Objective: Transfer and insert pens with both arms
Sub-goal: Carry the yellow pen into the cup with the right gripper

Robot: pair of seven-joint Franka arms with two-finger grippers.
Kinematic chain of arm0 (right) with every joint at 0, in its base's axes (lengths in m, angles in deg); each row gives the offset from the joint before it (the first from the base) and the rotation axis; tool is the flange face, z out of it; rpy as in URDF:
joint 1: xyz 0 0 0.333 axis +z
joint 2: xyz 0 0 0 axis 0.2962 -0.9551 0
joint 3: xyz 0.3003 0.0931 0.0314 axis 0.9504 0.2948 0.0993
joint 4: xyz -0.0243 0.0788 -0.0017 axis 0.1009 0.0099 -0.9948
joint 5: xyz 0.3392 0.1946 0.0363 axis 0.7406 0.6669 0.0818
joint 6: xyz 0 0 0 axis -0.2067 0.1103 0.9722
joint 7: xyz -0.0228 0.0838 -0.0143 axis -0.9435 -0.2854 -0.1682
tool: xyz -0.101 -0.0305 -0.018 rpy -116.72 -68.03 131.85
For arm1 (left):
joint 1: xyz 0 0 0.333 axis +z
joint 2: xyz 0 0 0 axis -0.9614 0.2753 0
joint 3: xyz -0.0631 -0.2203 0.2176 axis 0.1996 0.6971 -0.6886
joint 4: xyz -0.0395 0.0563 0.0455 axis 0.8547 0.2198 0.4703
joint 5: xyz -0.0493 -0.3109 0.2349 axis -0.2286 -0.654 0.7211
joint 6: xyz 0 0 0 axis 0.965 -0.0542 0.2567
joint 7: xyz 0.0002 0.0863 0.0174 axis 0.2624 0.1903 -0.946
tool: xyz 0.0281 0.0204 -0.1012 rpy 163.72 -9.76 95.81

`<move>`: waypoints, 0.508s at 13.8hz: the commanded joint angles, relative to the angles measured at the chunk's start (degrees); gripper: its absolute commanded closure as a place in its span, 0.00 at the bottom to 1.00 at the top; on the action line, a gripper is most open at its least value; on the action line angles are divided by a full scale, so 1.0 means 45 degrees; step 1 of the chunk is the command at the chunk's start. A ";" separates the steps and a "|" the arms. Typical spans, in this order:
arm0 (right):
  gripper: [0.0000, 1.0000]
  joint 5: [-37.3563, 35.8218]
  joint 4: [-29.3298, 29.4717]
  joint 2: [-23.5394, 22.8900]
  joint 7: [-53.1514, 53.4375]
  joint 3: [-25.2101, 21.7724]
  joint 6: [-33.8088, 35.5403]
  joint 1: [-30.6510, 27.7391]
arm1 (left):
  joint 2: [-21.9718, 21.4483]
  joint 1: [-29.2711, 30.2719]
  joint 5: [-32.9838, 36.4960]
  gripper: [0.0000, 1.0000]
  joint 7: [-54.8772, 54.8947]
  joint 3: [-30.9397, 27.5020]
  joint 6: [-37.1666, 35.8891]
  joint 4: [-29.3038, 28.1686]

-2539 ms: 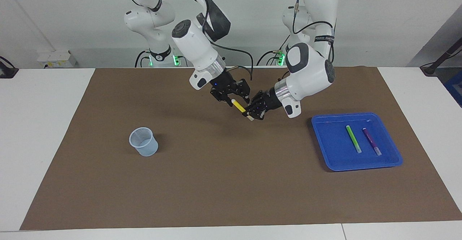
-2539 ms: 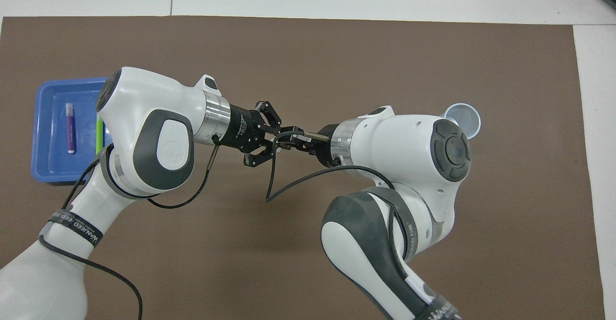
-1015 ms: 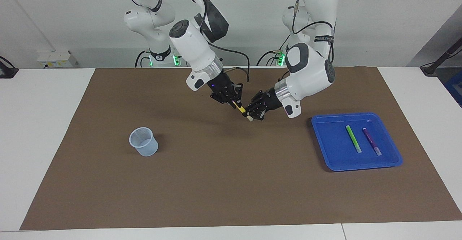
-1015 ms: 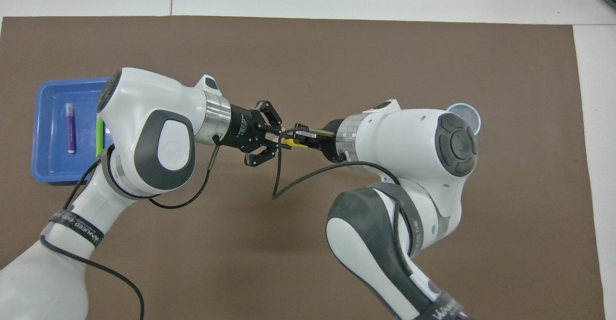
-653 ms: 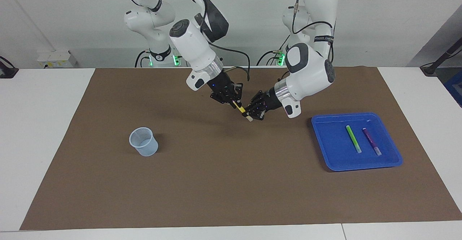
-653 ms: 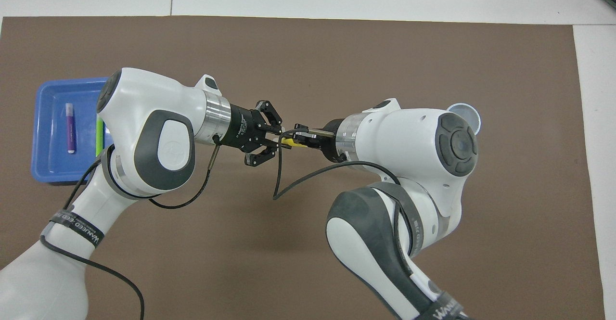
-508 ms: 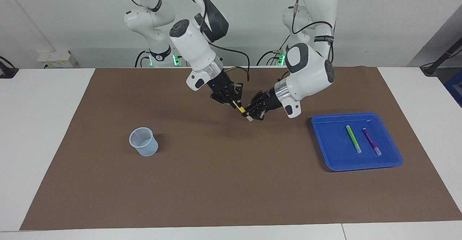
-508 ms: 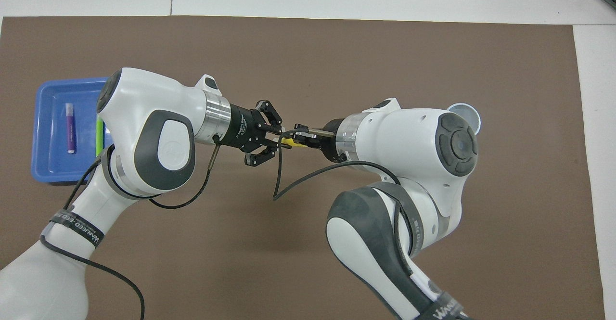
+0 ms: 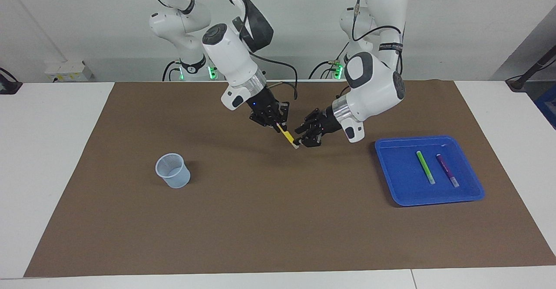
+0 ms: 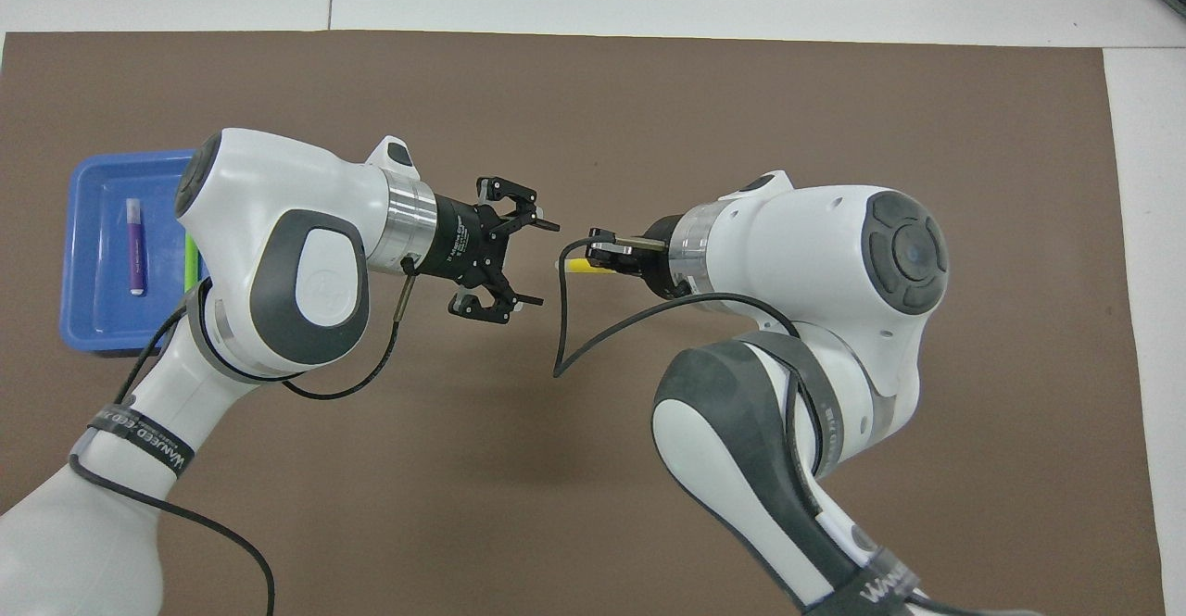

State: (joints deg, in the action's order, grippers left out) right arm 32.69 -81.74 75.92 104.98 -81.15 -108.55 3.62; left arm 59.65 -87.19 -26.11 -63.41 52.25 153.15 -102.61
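My right gripper is shut on the upper end of the yellow pen, which hangs slanted over the middle of the brown mat. Its pale tip points toward my left gripper, which stands open just beside that tip without touching it. The green pen and the purple pen lie side by side in the blue tray. In the overhead view my left arm hides most of the green pen.
A pale translucent cup stands upright on the mat toward the right arm's end, farther from the robots than the grippers. The brown mat covers most of the white table. A loose black cable hangs under my right wrist.
My left gripper has opened and let go of the yellow pen. My right gripper, now shut on the pen, has drawn a little away from it toward the right arm's end.
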 commanded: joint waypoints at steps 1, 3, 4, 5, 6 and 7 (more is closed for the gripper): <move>1.00 -0.1116 0.0659 -0.0071 -0.0305 0.0070 0.1083 -0.0569 | -0.0523 -0.0004 0.0543 0.00 0.0208 -0.0166 0.0059 0.0006; 1.00 -0.1996 0.1206 -0.0013 -0.0537 0.0090 0.2292 -0.1056 | -0.0563 -0.0004 0.1928 0.00 0.0208 -0.0166 -0.0058 0.0261; 1.00 -0.2174 0.1421 0.0026 -0.1062 0.0090 0.2879 -0.1329 | -0.0563 -0.0024 0.2456 0.00 0.0208 -0.0186 0.0019 0.0262; 1.00 -0.2214 0.1617 0.0046 -0.1782 0.0070 0.3484 -0.1738 | -0.0621 0.0034 0.2674 0.00 0.0247 -0.0205 0.0059 0.0262; 1.00 -0.2234 0.1696 0.0084 -0.2640 0.0070 0.3954 -0.2264 | -0.0777 0.0170 0.2696 0.00 0.0460 -0.0205 0.0059 0.0127; 1.00 -0.2234 0.1697 0.0124 -0.3732 0.0070 0.4288 -0.2869 | -0.0875 0.0191 0.2696 0.00 0.0965 -0.0205 0.0040 -0.0010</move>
State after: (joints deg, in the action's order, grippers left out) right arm 23.47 -75.18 76.35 95.76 -81.35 -92.74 -4.55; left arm 57.37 -86.96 -15.17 -62.06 51.49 153.28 -101.04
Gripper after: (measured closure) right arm 0.811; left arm 0.000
